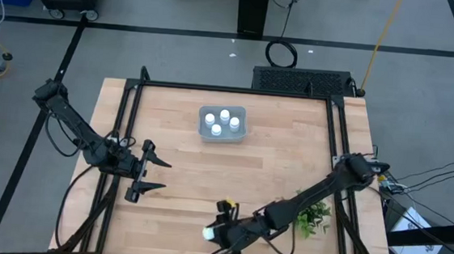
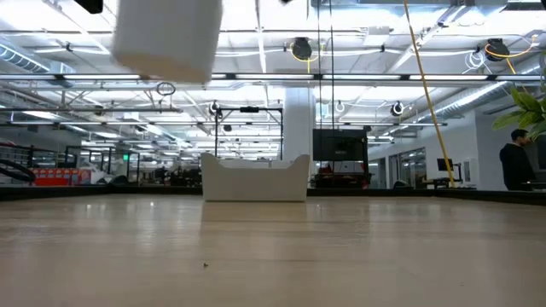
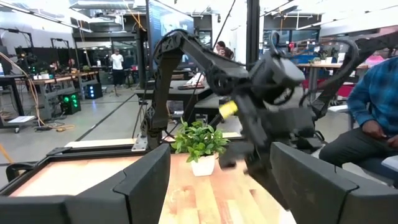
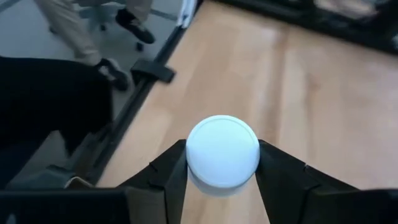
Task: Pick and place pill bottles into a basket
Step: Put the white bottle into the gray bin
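Note:
The pale basket (image 1: 243, 133) sits at the table's far middle with several white-capped pill bottles (image 1: 225, 115) standing in it. The low view shows the basket (image 2: 254, 177) straight ahead. Near the table's front edge, my right gripper (image 1: 217, 233) is shut on one more white pill bottle (image 4: 222, 151). That bottle also shows high up in the low view (image 2: 166, 38). My left gripper (image 1: 156, 177) waits open at the table's left, with nothing between its fingers (image 3: 146, 180). My right gripper pinches the pill bottle between its two fingers, on opposite sides of the body just under the round cap (image 4: 222, 146). The fingers (image 4: 171, 168) slant down toward the table's near left. The bottle hangs clear of the table, steeply tilted.
A small green plant in a white pot (image 1: 313, 217) stands at the near right, under my right arm; it also shows in the left wrist view (image 3: 199, 142). A black frame edges the table (image 1: 121, 135). A seated person in a blue sleeve (image 3: 373, 106) is beyond the table.

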